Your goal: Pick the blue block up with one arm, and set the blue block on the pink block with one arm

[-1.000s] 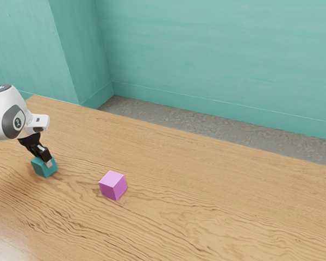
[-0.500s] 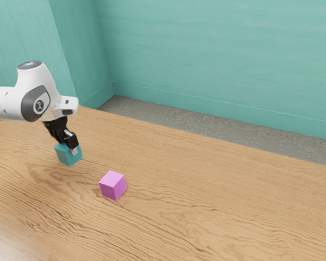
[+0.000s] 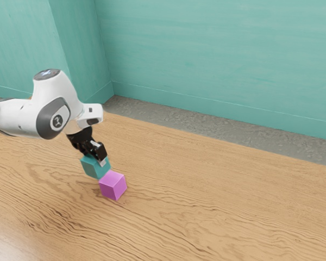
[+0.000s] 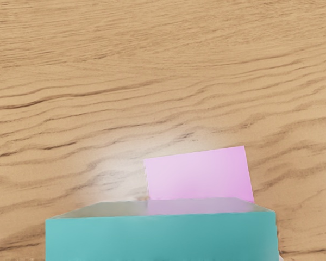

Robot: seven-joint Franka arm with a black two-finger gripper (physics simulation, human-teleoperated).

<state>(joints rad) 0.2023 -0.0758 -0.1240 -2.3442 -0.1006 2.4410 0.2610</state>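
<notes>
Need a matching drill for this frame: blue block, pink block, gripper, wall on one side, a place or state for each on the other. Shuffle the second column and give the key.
Column 1
1. blue block
2. pink block
3. gripper
4. wall

Column 2
A. sits on the wooden table
B. teal, behind the table
C. held in the air, close over the other block
D. shut on a block

Pairs: 1-C, 2-A, 3-D, 4-B
</notes>
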